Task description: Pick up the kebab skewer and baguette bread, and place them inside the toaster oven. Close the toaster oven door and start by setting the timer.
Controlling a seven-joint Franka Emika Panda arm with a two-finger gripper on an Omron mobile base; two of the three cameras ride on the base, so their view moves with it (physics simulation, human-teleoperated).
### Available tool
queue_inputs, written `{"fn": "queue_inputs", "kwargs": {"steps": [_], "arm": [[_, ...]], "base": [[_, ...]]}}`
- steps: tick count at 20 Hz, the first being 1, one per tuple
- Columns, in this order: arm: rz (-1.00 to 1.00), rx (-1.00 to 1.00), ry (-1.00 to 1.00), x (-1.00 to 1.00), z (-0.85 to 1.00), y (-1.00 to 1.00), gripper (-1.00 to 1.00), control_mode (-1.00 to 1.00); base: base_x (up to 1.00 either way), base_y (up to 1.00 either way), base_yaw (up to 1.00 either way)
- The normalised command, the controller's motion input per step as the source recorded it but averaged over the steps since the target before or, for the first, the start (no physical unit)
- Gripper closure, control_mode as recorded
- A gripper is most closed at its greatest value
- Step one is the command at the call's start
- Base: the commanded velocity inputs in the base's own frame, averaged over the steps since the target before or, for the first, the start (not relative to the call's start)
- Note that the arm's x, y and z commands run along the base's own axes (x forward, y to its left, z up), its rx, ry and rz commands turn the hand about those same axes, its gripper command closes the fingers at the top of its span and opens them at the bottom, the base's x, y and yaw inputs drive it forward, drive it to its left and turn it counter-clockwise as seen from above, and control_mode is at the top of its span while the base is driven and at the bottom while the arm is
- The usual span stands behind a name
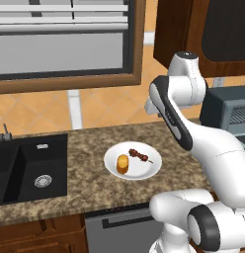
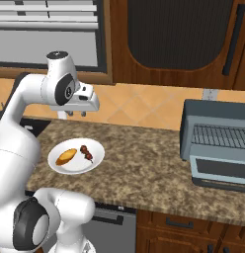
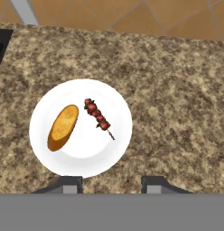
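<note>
The hand (image 2: pixel 76 113) hovers above the white plate (image 3: pixel 46 155), jaws wide open, holding nothing. The kebab skewer (image 3: pixel 98 116) and baguette bread (image 3: pixel 63 127) lie apart on that plate. The toaster oven (image 2: pixel 216 143), its door (image 2: pixel 224 169) down, is cut off at the table (image 2: pixel 144 163) edge by the frame.

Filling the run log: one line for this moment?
phase: pre-grasp | end effector: above plate, holding nothing | kebab skewer, baguette bread: on plate, apart | toaster oven: door down
</note>
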Motion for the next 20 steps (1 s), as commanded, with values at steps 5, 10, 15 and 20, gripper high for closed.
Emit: {"fn": "queue_inputs", "kwargs": {"steps": [5, 10, 15, 20], "arm": [[0.00, 0.00, 0.00, 0.00, 0.00, 0.00, -1.00, 1.00], [0.00, 0.00, 0.00, 0.00, 0.00, 0.00, -1.00, 1.00], [0.00, 0.00, 0.00, 0.00, 0.00, 0.00, -1.00, 1.00], [0.00, 0.00, 0.00, 0.00, 0.00, 0.00, -1.00, 1.00]], "base": [[0.00, 0.00, 0.00], [0.00, 0.00, 0.00], [0.00, 0.00, 0.00], [0.00, -0.19, 0.00]]}}
